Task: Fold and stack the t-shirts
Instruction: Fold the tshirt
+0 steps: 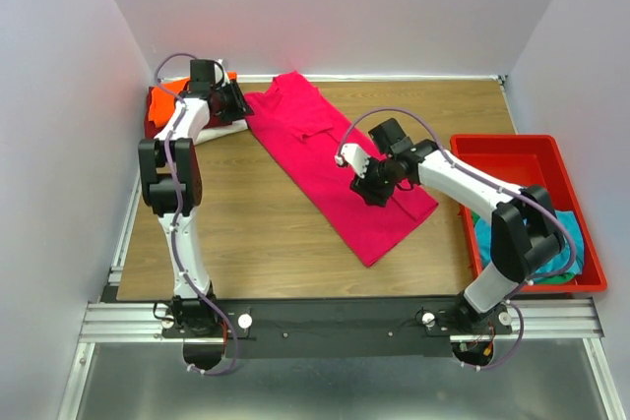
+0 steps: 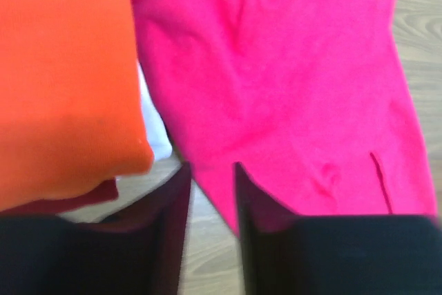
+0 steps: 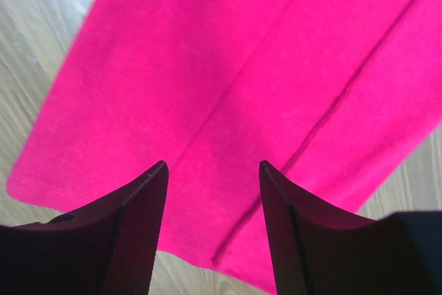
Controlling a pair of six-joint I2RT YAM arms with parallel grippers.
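One teal t-shirt [image 1: 489, 233] lies in the red tray [image 1: 502, 141], half hidden by the right arm. One pink-red t-shirt [image 1: 325, 154] lies across the counter [image 1: 256, 233] under the right gripper [image 3: 213, 165], whose jaws are wide and empty. At the far left, the left gripper [image 2: 210, 167] has narrow, empty jaws beside one orange t-shirt [image 2: 62, 81], which tops a stack.
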